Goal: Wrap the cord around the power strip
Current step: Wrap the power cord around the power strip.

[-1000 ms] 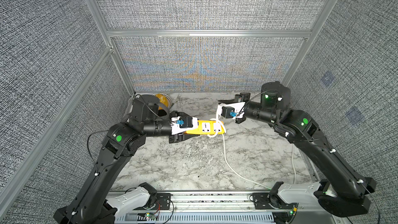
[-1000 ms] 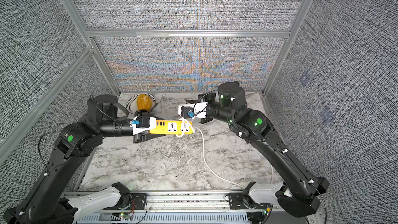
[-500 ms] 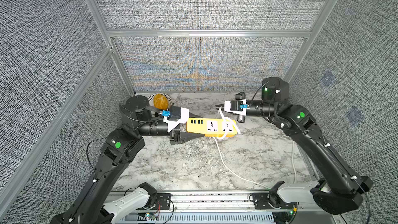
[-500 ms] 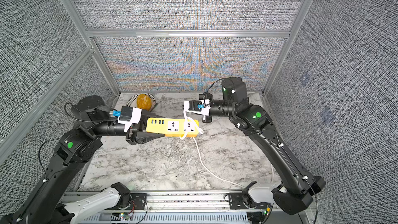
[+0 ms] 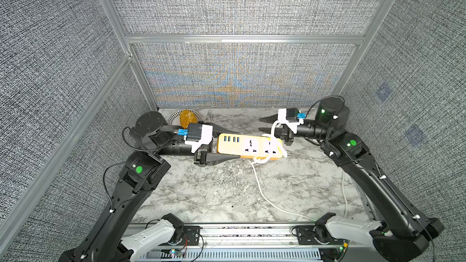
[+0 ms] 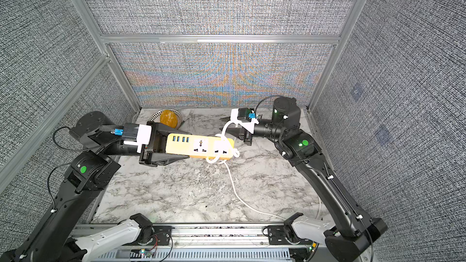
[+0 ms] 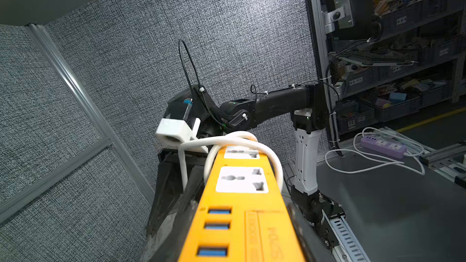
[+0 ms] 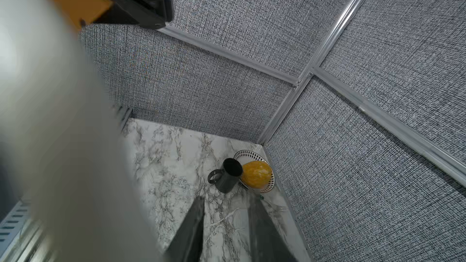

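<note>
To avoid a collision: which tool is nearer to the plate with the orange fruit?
Left. The left tool, holding the power strip, is close to the plate; the right tool is past the strip's far end.

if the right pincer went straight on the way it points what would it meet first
Likely the grey wall, in line ahead of the right pincer in its wrist view; depth is unclear.

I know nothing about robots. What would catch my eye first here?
The bright orange-yellow power strip, gripped mid-scene by the jaws of the left arm. Its white cord loops around the end nearest the right arm, then trails forward over the table. Behind, a yellow fruit sits on a plate.
</note>
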